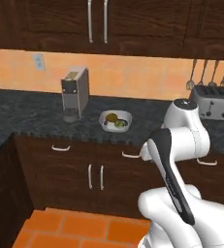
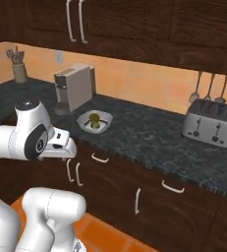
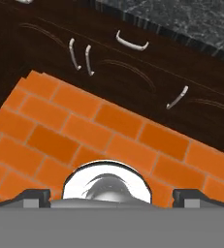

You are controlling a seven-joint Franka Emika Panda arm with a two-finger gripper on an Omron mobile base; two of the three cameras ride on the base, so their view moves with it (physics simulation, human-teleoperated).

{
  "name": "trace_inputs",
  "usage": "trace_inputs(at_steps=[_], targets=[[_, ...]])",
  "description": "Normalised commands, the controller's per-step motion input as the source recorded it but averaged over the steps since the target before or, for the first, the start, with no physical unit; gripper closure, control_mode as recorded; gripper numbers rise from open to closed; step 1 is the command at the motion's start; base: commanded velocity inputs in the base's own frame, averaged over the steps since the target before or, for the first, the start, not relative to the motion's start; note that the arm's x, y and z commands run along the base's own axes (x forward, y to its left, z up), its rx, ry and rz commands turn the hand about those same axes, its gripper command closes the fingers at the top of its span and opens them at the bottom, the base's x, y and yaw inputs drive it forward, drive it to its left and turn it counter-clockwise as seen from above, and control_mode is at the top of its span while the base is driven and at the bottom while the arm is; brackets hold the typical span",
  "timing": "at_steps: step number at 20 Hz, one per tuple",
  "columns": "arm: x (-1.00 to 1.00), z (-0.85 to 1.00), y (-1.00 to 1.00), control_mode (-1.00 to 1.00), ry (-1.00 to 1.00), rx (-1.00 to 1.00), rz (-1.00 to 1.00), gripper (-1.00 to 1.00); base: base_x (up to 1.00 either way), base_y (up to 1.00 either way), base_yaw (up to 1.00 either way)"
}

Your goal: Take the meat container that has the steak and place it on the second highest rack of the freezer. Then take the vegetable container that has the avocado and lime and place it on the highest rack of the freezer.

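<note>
Nothing looks done yet: the vegetable bowl (image 1: 116, 121) sits on the counter (image 1: 31, 116) at mid-frame, no freezer or steak in sight. The gripper (image 3: 111, 194) points at the floor (image 3: 84, 135), jaws apart, empty.

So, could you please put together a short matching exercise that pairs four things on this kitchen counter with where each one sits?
Things:
1. white bowl
2. toaster
3. coffee machine
4. utensil holder

Places:
A. far right of the counter, under the hanging utensils
B. far left, against the wall
C. just left of the bowl, below the outlet
D. near the counter's front edge, holding fruit

Pairs: 1-D, 2-A, 3-C, 4-B
</note>
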Motion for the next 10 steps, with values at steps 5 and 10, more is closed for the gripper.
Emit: trace_inputs(at_steps=[5, 10], targets=[[0.00, 0.00, 0.00, 1.00, 0.00, 0.00, 0.00, -1.00, 0.96, 0.67, -0.49], [0.00, 0.00, 0.00, 1.00, 0.00, 0.00, 0.00, -1.00, 0.83, 0.48, -0.42]])
